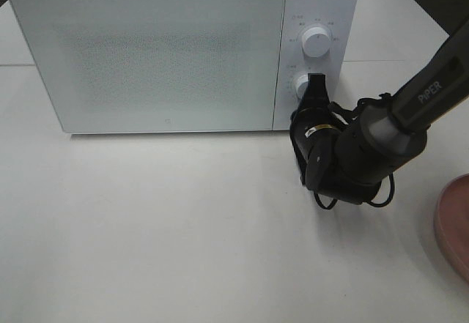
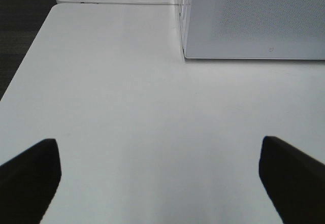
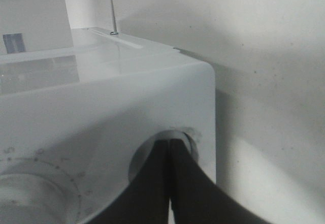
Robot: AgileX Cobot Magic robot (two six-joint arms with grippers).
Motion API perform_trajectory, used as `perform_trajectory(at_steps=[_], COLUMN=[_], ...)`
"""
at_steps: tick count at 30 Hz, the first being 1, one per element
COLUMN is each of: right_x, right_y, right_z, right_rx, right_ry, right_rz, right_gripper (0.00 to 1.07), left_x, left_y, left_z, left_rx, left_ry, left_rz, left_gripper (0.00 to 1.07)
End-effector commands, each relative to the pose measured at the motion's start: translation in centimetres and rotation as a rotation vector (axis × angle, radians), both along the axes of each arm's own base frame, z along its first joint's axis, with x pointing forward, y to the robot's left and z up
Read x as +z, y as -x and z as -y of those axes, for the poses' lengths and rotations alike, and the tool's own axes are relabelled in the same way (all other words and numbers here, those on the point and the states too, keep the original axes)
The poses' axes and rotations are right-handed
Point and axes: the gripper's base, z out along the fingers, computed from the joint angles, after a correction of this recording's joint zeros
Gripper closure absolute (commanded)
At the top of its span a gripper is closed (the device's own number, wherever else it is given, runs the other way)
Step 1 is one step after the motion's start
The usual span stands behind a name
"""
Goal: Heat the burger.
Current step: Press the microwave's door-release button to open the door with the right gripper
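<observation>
The burger is out of view. The white microwave [image 1: 168,56] stands at the back of the table with its door closed. My right gripper [image 1: 316,81] is shut, its black fingers pressed together with their tips against the lower knob [image 1: 299,86] of the control panel. In the right wrist view the shut gripper [image 3: 170,144] covers most of that lower knob [image 3: 190,136]. My left gripper [image 2: 158,142] is open over bare white table, with nothing between its fingers, left of the microwave's front corner [image 2: 185,54].
The upper knob [image 1: 316,39] sits above the lower one on the panel. A pink plate [image 1: 454,224] pokes in at the right edge of the table [image 1: 183,228]. The table's left edge [image 2: 30,56] borders dark floor.
</observation>
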Motion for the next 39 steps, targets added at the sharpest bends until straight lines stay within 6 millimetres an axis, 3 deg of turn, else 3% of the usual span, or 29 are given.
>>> perform_trajectory(at_steps=[1, 10, 19, 28, 39], right_x=[1.9, 3.3, 3.5, 4.7, 2.9], right_y=[-1.3, -3.5, -3.5, -2.5, 1.0], right_z=[0.4, 0.4, 0.2, -0.2, -0.1], right_rx=[-0.029, -0.081, -0.068, -0.045, 0.026], right_ry=[0.030, 0.009, 0.021, 0.037, 0.070], right_rz=[0.185, 0.263, 0.255, 0.226, 0.010], right_gripper=[1.07, 1.07, 1.07, 1.07, 1.07], left_x=[0.0, 0.0, 0.0, 0.0, 0.0], left_y=[0.2, 0.2, 0.2, 0.2, 0.2], left_z=[0.0, 0.0, 0.0, 0.0, 0.0], left_rx=[0.001, 0.001, 0.001, 0.001, 0.001], left_ry=[0.005, 0.005, 0.005, 0.005, 0.005], left_rz=[0.018, 0.018, 0.018, 0.018, 0.018], left_gripper=[0.08, 0.08, 0.08, 0.08, 0.08])
